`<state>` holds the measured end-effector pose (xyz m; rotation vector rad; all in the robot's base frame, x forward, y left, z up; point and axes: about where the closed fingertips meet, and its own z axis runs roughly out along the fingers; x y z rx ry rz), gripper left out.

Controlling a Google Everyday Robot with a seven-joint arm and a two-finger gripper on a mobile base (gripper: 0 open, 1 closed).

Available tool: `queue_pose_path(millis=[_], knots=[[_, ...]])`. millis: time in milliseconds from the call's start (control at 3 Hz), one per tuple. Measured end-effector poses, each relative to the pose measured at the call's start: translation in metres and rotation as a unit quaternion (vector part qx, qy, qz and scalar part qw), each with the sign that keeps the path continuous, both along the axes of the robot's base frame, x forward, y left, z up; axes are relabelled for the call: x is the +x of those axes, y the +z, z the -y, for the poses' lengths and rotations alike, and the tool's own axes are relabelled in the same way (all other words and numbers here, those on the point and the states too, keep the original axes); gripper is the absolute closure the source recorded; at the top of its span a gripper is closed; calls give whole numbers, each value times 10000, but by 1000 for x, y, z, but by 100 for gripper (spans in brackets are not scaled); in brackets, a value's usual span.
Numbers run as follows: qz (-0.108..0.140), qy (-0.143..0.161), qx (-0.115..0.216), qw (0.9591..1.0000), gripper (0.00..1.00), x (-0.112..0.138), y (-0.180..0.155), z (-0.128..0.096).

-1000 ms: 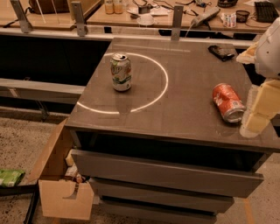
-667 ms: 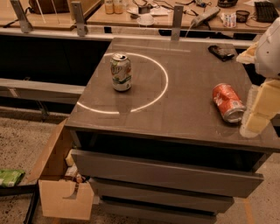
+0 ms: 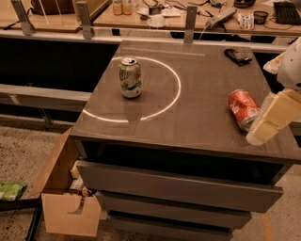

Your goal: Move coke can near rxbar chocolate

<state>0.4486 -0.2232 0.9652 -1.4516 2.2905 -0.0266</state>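
coke can (image 3: pixel 242 108) lying, end effector (image 3: pixel 261 133) just right

Lab-like office: keyboard (image 3: pixel 287 12) on cluttered desk (image 3: pixel 106 18); gripper (image 3: pixel 264 131) far right.

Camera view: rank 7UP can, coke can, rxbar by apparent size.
1. 7UP can and coke can: alike, unranked; coke can lies sideways.
2. rxbar chocolate: smallest, though farthest back.
The gripper hangs beside the coke can at the table edge.
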Motion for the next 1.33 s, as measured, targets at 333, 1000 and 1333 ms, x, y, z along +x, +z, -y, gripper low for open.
queue_pose_path(millis=[333, 1000, 1333], knots=[[370, -1379, 395, 9890, 0, 2, -21, 16], [1145, -2804, 400, 9522, 0, 11, -73, 38], [1566, -3047, 527, 9380, 0, 27, -66, 45]])
